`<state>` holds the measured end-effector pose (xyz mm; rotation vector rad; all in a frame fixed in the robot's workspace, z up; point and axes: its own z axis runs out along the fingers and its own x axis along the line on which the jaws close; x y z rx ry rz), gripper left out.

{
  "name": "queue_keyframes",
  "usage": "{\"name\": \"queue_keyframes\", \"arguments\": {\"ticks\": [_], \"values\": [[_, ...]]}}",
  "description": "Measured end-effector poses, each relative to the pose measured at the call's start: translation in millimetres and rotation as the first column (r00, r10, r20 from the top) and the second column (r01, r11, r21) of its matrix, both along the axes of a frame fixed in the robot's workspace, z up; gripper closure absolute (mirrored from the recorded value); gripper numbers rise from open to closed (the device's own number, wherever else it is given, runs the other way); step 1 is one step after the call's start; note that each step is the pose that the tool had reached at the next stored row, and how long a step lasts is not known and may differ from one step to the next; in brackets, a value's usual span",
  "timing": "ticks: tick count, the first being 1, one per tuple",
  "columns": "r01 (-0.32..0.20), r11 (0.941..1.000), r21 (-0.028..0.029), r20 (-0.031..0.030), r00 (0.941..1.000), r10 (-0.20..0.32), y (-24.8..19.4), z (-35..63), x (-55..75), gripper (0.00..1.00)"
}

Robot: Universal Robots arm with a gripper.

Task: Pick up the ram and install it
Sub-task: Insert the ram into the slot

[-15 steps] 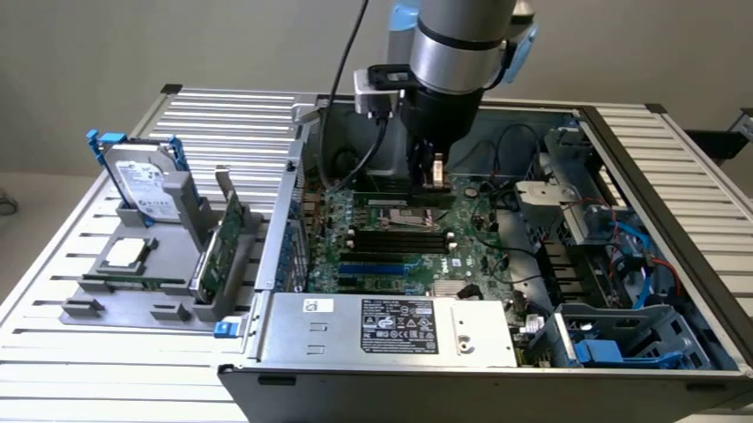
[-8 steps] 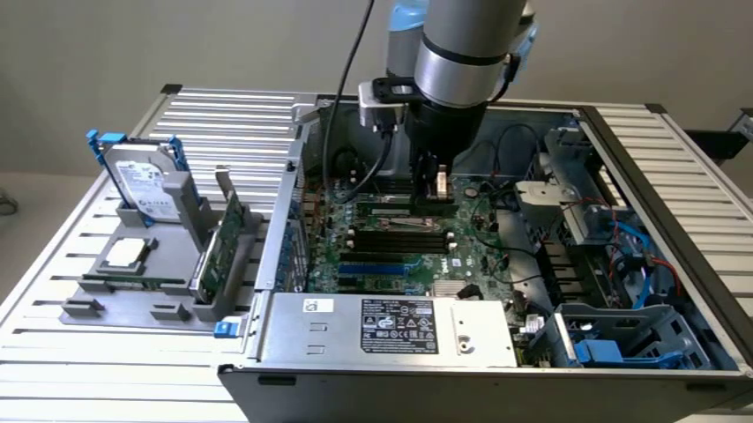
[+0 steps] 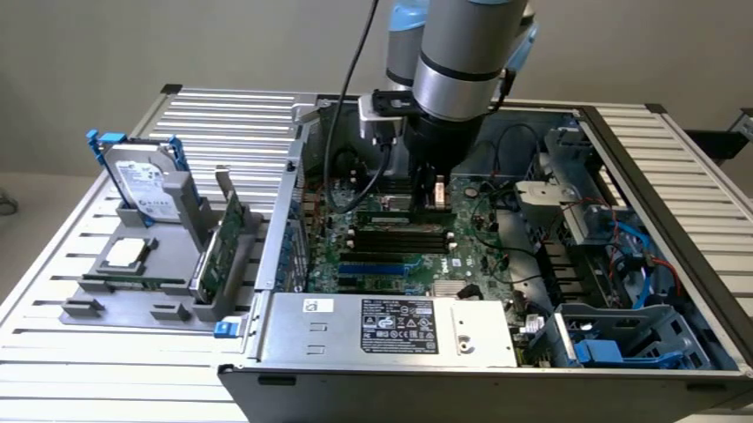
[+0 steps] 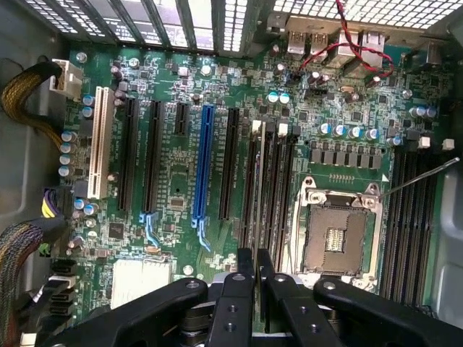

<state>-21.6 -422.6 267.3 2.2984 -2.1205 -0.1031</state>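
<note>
Clamping on the ram (image 4: 254,188) right now: my claw (image 4: 255,254) has both black fingers (image 4: 244,271) pinched nearly together, with just a sliver between them. The stick sits in that sliver. From the wrist view I only get it edge-on, as a thin pale strip running straight out from my fingertips.

That strip lines up with the bank of black memory slots (image 4: 278,188), along the slot at the edge of the bank. Honestly, I can't tell whether it's touching the slot or hanging just over it. On the exterior view, a bit of green board (image 3: 392,204) pokes out beside my claw (image 3: 429,196), just behind the same slots (image 3: 400,236).

Around that is the green motherboard (image 4: 173,181). The open processor socket (image 4: 334,231) is on one side of the slots, and a long blue slot (image 4: 204,163) is on the other.

Further out, I'm reaching down into an open computer case (image 3: 471,397) with a silver power supply (image 3: 389,326) at the front. Off to the exterior view's left, a grey holder (image 3: 118,304) sits on the slatted table (image 3: 224,123). It holds a hard drive (image 3: 147,185), a square processor chip (image 3: 123,256) and an upright expansion card (image 3: 226,242).
</note>
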Motion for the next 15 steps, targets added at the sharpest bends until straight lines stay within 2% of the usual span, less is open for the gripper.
{"name": "queue_keyframes", "arguments": {"ticks": [6, 15], "values": [[0.006, 0.9999, -0.0141, 0.0, 1.0, -0.006, 0.0, -9.7, 0.0, 0.86], [0.017, 0.9994, -0.0292, 0.0002, 0.9998, -0.017, 0.0, -25.2, 0.0, 0.86]]}}
